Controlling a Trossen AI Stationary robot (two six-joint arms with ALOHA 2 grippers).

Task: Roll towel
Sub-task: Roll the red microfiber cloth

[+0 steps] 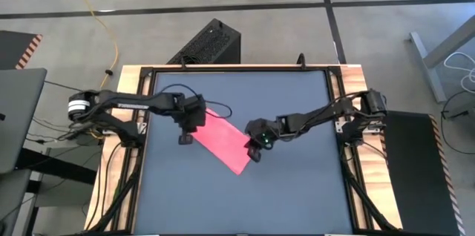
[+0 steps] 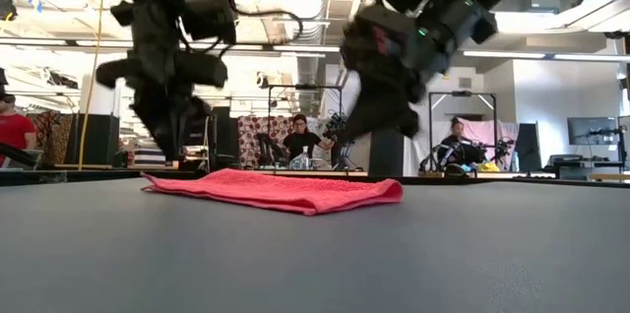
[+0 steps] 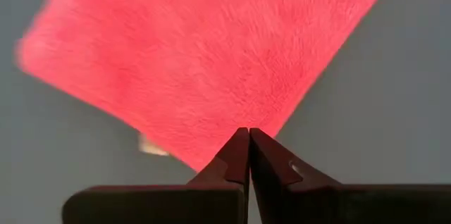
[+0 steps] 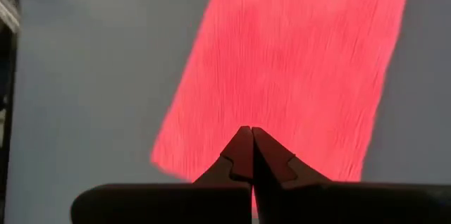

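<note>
Both sets of jaws pinched tight, holding nothing, hovering at opposite ends of the flat pink-red folded cloth towel [image 1: 224, 140], likely readying a roll.

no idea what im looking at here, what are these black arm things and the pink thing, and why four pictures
These are two robot arms fixed at a table, each ending in a two-finger gripper. One picture looks straight down from above, one looks level across the table top into the room behind, and the other two come from small cameras on each arm's wrist, looking past its own fingers. The pink thing is a towel, lying flat as a folded strip set at a slant near the middle. The left gripper is at one end of it and the right gripper at the other. Both are shut, fingertips together over the towel's edge. Neither pinches any cloth.
</note>
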